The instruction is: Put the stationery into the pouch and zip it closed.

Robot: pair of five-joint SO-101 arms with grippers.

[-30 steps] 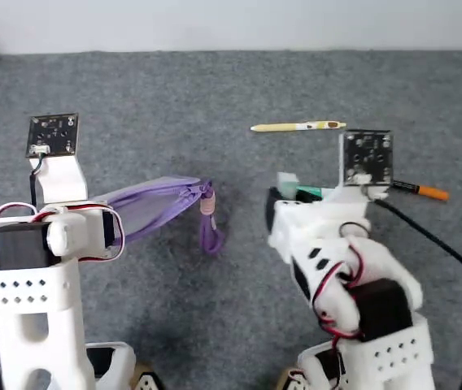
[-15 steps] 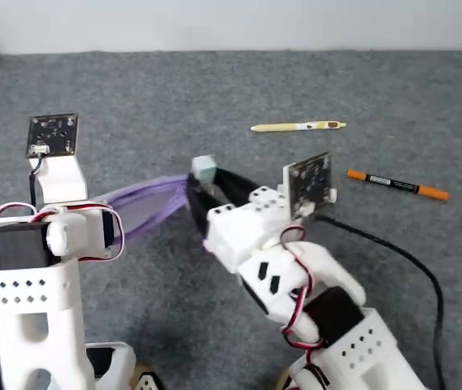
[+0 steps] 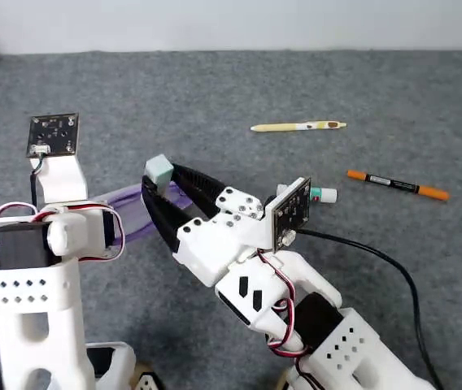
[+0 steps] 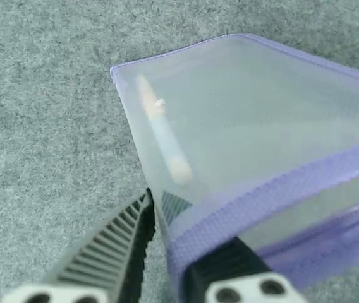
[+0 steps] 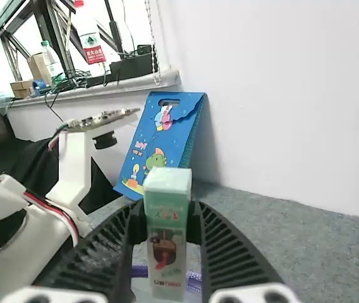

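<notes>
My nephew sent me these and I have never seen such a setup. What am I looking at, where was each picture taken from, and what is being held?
These are two small white robot arms, a left arm and a right arm, side by side on a grey carpeted table. Each ends in a two-fingered claw. One picture looks down from a fixed camera above. The other two come from cameras on the arms' wrists. The left claw pinches the edge of a see-through purple pouch, which has a pale pen inside. The right claw grips a small green-and-white block, perhaps an eraser, held up near the pouch. A yellow pen and an orange marker lie on the table farther back.
</notes>
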